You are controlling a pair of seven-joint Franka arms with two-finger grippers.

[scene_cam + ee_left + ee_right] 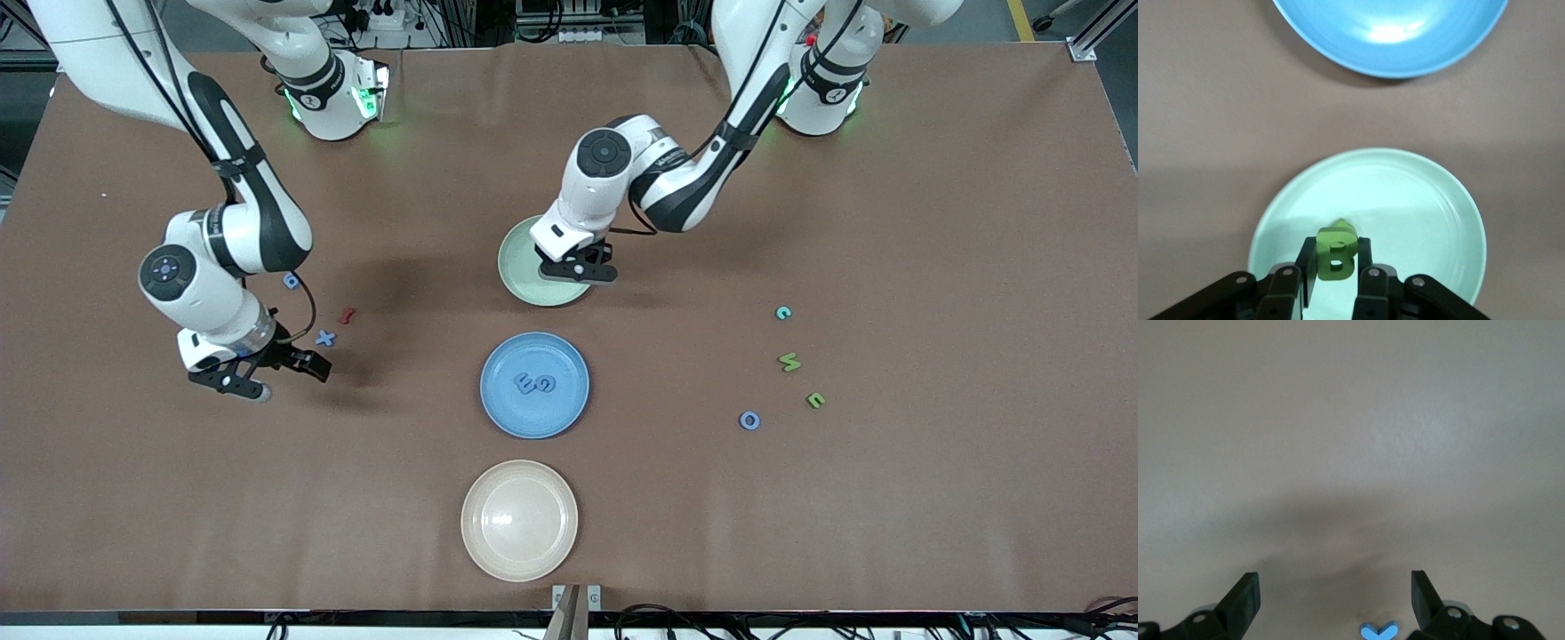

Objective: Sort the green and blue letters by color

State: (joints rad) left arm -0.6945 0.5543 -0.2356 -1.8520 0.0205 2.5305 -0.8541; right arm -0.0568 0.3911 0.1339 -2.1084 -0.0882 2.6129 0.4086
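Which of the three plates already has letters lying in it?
The blue plate, the middle one of the row, with two blue letters in it. The cream plate shows none; over the pale green plate the left gripper holds a green B.

Blind spots from my seat

My left arm covers part of the green plate (524, 267); the right wrist view clips the blue X (1378, 631) at its edge; the small dark-red letter (348, 315) is too tiny to read.

Matt brown table cover (933, 222), smooth and paper-like, glossy blue plate (569, 404) catching the light, cream plate (519, 520) just beside it equally shiny, pale green plate (1418, 200) satin-smooth, green letter B (1336, 253) matt, foam-like
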